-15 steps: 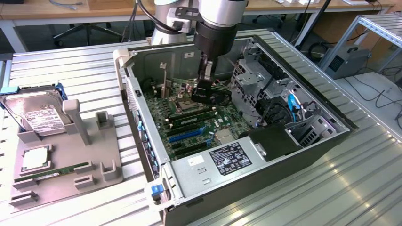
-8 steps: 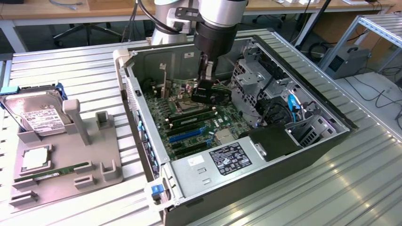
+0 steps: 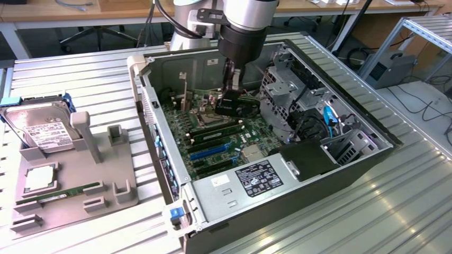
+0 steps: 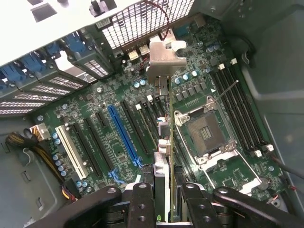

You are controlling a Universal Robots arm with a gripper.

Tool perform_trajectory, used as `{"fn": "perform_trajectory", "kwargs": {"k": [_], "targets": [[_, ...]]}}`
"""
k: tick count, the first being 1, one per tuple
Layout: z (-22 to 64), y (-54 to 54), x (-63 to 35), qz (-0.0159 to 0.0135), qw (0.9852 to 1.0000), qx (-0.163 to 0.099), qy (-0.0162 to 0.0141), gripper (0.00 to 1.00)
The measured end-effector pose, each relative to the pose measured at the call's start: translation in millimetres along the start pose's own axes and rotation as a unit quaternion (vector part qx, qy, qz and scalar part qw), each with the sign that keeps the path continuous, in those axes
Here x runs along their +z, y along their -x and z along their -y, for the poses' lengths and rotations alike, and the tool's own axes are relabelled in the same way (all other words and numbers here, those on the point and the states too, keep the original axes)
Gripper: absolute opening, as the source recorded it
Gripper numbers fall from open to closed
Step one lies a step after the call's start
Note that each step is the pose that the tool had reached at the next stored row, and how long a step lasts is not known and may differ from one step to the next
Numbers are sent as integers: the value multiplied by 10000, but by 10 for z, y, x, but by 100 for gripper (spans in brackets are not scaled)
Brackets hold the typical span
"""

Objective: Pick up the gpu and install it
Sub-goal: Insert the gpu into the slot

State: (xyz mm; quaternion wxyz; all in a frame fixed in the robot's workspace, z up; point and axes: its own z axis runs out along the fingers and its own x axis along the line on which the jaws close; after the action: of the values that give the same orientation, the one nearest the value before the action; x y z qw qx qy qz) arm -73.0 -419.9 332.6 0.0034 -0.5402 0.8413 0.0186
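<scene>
My gripper [image 3: 230, 100] reaches down into the open computer case [image 3: 353, 159] and is shut on the gpu [image 3: 236, 109], a thin dark card held on edge above the green motherboard [image 3: 211, 153]. In the wrist view the gpu [image 4: 164, 137] runs edge-on away from my gripper [image 4: 164, 192], with its silver bracket [image 4: 164, 59] at the far end near the case's rear slot openings. The card hangs over the dark expansion slots between the blue slot [image 4: 124, 135] and the CPU socket [image 4: 204, 130]. Whether its lower edge touches a slot I cannot tell.
A grey fixture [image 3: 116, 185] at the exterior view's left holds a hard drive [image 3: 46, 129], a CPU [image 3: 39, 177] and a green RAM stick [image 3: 60, 193]. Inside the case, a metal drive cage [image 3: 286, 92] and cables [image 3: 328, 119] stand close beside the arm.
</scene>
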Motion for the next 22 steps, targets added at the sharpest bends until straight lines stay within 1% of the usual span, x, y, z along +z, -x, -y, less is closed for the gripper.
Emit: {"fn": "perform_trajectory", "kwargs": {"k": [15, 22], "targets": [[0, 0, 0, -8, 9996, -296, 8, 27], [0, 0, 0, -13, 9989, -474, 12, 27]]}}
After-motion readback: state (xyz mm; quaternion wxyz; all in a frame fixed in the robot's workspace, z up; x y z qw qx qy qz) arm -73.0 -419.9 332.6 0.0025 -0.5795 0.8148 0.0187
